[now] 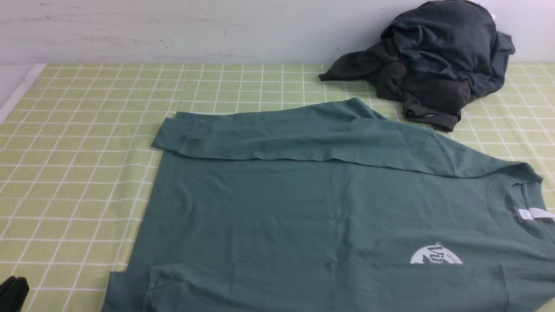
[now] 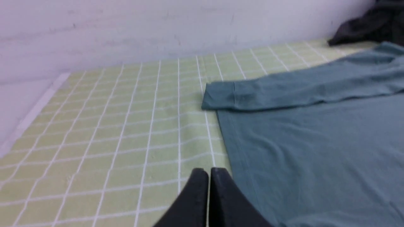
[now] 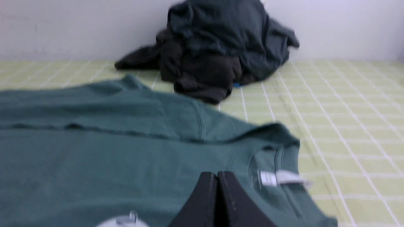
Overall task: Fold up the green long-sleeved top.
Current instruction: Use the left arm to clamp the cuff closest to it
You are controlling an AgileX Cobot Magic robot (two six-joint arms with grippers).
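Note:
The green long-sleeved top [image 1: 312, 208] lies flat across the table, its neck with a white label [image 1: 531, 214] to the right and its hem to the left. Both sleeves are folded in over the body: one along the far edge [image 1: 282, 138], one along the near edge [image 1: 303, 286]. A round white logo [image 1: 435, 255] peeks out above the near sleeve. My left gripper [image 2: 208, 171] is shut and empty, over the tablecloth just beside the hem [image 2: 227, 148]. My right gripper [image 3: 217, 175] is shut and empty, held up short of the top's near edge. In the front view only a dark tip of the left gripper [image 1: 13, 292] shows.
A heap of dark charcoal and slate-grey clothes [image 1: 433, 60] sits at the back right against the white wall. A green checked tablecloth [image 1: 78, 164] covers the table, whose left edge [image 1: 19, 91] shows at the far left.

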